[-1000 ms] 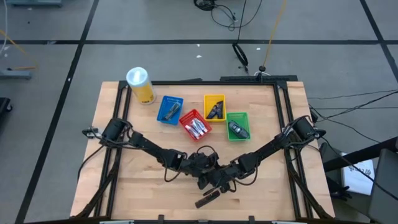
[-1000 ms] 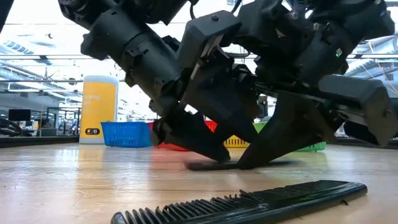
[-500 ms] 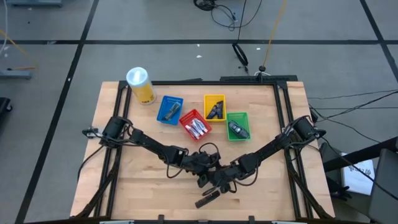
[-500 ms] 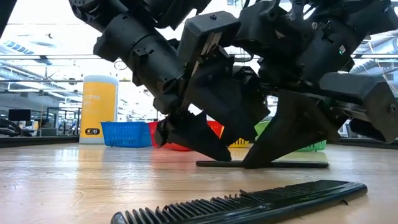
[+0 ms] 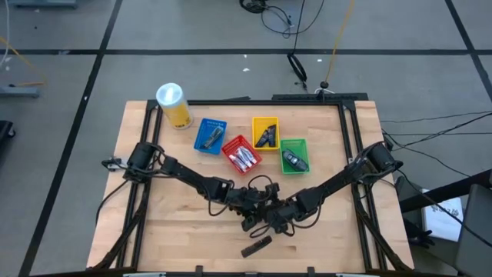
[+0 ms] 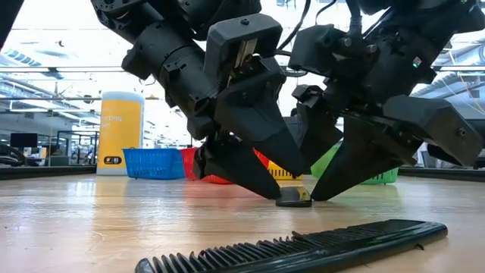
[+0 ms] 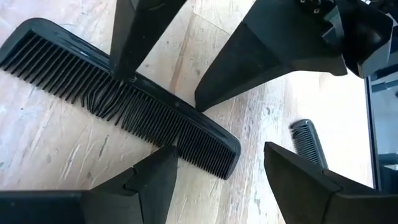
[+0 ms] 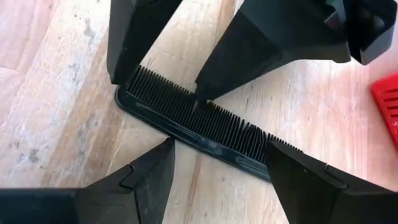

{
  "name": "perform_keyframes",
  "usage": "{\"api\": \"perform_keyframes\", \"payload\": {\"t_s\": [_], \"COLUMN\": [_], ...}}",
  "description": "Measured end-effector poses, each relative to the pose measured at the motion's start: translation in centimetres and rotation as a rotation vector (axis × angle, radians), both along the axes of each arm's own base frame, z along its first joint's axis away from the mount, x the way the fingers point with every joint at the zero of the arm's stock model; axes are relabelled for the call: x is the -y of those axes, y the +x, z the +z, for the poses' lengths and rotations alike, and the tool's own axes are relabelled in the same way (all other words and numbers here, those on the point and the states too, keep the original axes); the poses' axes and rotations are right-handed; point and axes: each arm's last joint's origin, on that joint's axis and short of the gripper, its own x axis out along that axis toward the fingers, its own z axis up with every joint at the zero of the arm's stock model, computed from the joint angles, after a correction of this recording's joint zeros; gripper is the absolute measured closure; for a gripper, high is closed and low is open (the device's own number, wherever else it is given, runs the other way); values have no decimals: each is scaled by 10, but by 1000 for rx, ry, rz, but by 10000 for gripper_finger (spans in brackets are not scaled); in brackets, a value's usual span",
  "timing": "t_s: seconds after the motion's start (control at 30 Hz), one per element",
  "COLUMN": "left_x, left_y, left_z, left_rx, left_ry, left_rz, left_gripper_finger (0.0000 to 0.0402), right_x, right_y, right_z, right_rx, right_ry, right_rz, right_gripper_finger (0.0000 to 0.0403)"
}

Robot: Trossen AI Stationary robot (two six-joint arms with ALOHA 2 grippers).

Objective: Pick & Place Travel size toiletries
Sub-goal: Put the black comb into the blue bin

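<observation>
A black comb (image 7: pixel 124 99) lies flat on the wooden table between my two grippers, near the middle front; the low view shows it end-on (image 6: pixel 293 199). My left gripper (image 7: pixel 217 149) is open on its teeth side. My right gripper (image 8: pixel 217 146) is open on its spine side. Both point slanting down at it. A second black comb (image 5: pixel 256 247) lies nearer the front edge, untouched. Silvery tubes lie in the red basket (image 5: pixel 241 155). Dark pieces lie in the blue (image 5: pixel 209 136), yellow (image 5: pixel 266 133) and green (image 5: pixel 293 155) baskets. My left gripper touches the comb's teeth (image 7: pixel 181 142) with the tip of one finger (image 7: pixel 163 168), slanting down. Its other finger (image 7: pixel 292 174) stands just off the comb's end. The comb lies flat on the table. My right gripper sets one fingertip (image 8: pixel 163 155) against the comb's spine (image 8: pixel 186 138), slanting down from the opposite side. Its other finger (image 8: pixel 292 174) covers the comb farther along, so the contact there is hidden.
A tall yellow canister with a white lid (image 5: pixel 174 104) stands at the table's far left. The four baskets sit in a row behind the grippers. Bare wood (image 5: pixel 177 231) lies to the left and right of the arms.
The comb between my grippers has turned about on the table. In the low view it lay lengthwise across the picture and now shows end-on. Both grippers have twisted at the wrist around it, and the right one has drawn a little away from the near comb.
</observation>
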Motion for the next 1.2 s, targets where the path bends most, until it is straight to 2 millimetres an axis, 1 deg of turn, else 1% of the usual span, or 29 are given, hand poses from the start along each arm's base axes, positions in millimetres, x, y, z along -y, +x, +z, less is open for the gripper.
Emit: {"api": "perform_keyframes", "payload": {"t_s": [0.13,0.2,0.37,0.63,0.73,0.9,1.03,1.13,1.2], "left_x": [-6,-6,-2,-1,-2,-1,10,17,19], "left_y": [4,6,10,14,10,-3,-16,-24,-27], "left_z": [2,3,7,14,15,25,32,26,24], "left_rx": [38,67,146,219,176,76,9,-62,-83], "left_ry": [-12,-25,-85,-107,-111,-52,-10,50,82], "left_rz": [6,-22,-113,-128,-147,-164,-198,-190,-176], "left_gripper_finger": [158,158,158,158,158,158,158,158,158], "right_x": [3,5,10,13,13,12,-2,-13,-19], "right_y": [3,4,7,9,8,1,-1,-2,0], "right_z": [1,1,1,1,2,13,23,23,27], "right_rx": [12,10,17,26,14,35,98,127,175], "right_ry": [9,9,13,3,-14,-76,-43,1,26], "right_rz": [1,5,0,0,17,6,20,55,67], "right_gripper_finger": [160,160,160,160,160,160,160,160,160]}}
